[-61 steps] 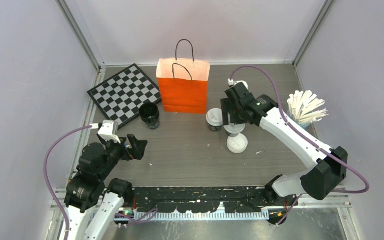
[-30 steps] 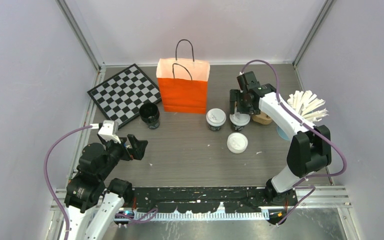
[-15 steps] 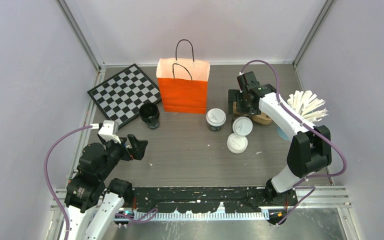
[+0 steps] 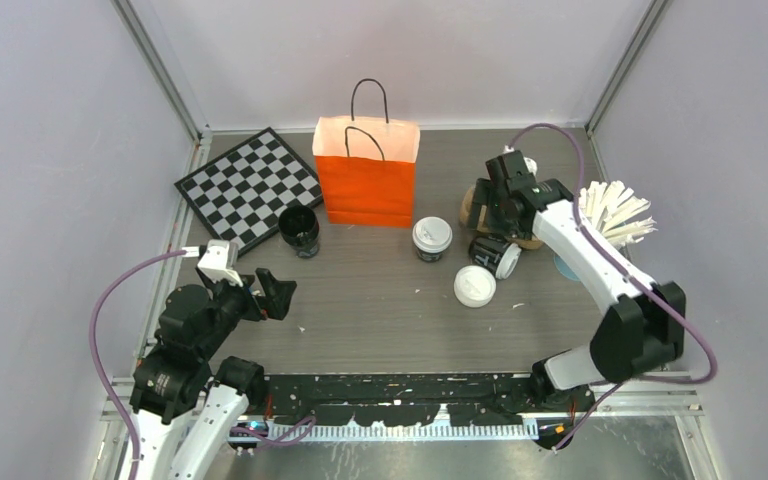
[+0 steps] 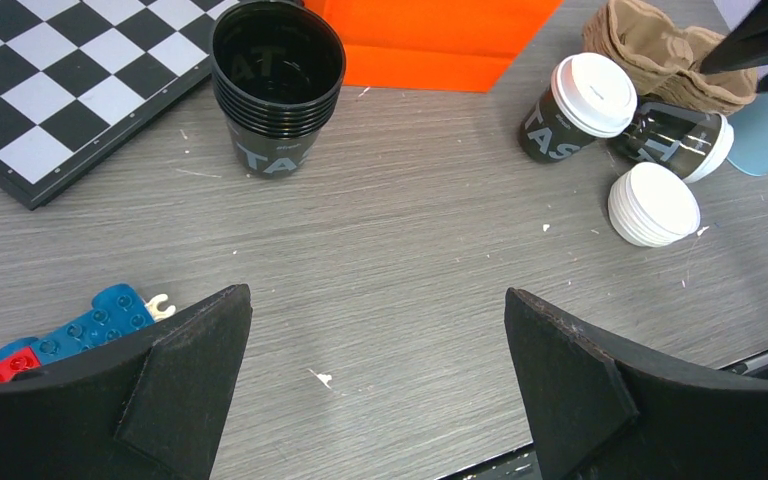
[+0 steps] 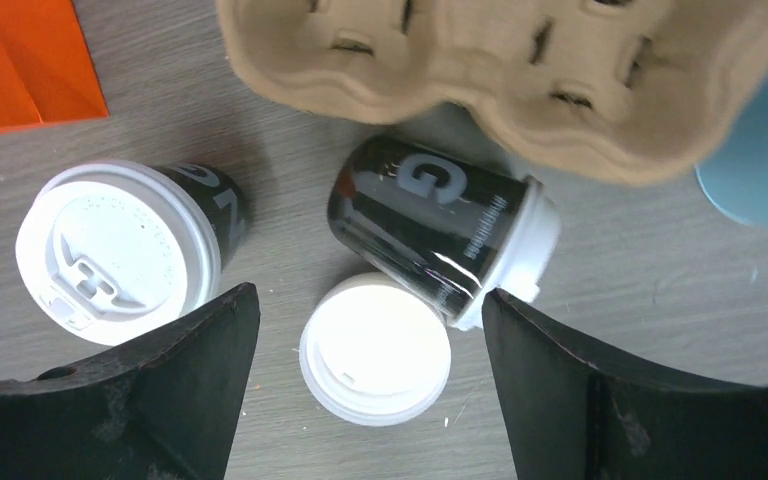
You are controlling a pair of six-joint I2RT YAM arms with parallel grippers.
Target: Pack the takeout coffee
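Lying tipped, one takeout coffee (image 6: 438, 232), one upright coffee (image 6: 120, 250), one orange bag (image 4: 366, 180), left pincer (image 5: 377, 300), right pincer (image 6: 370, 300) both spread, empty.

Right pincer (image 6: 365, 295) spread wide. Under gap: lid stack (image 6: 375, 350), tipped takeout coffee (image 6: 430, 230) just beside. Upright lidded cup (image 6: 120, 250) crowds left finger. Cardboard carrier (image 6: 500, 70) blocks beyond. Bare surface (image 6: 620, 290) rightward.

The cup (image 6: 430, 225) under the right gripper (image 6: 368, 298) stood upright a second ago; now it lies on its side beside the tray (image 6: 500, 70), and the gripper has drawn back farther.
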